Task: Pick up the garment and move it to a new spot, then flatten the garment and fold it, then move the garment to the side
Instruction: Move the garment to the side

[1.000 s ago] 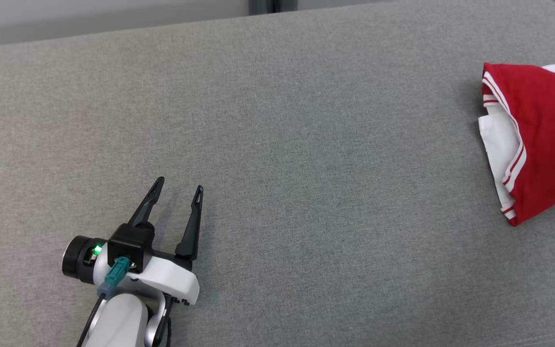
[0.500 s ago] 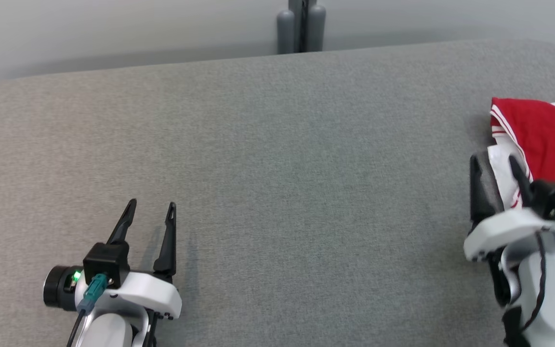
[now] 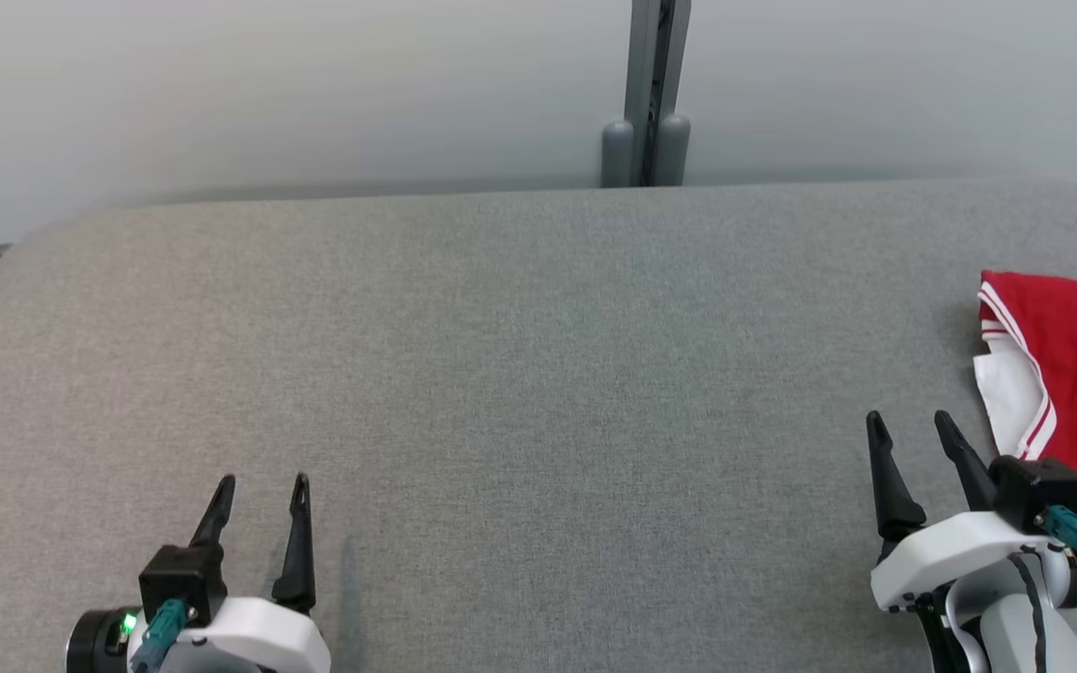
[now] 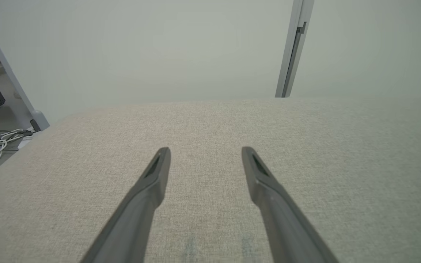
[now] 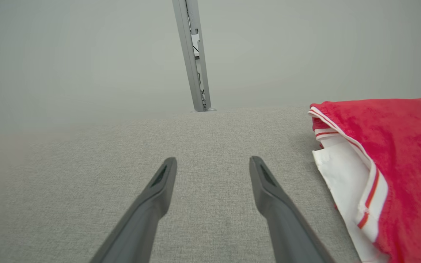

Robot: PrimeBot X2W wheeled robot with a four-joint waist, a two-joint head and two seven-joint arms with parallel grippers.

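At the right edge of the cushion [image 3: 538,327], the garment [image 3: 1076,374] lies lengthwise near-to-far, striped hem facing left. The left gripper [image 3: 263,481] and right gripper [image 3: 908,418] gape, empty.

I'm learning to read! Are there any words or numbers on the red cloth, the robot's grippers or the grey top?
None: no words, numbers or signs can be read.
The garment shows only white stripes.
The left gripper and right gripper show no label.
The grey surface is plain.
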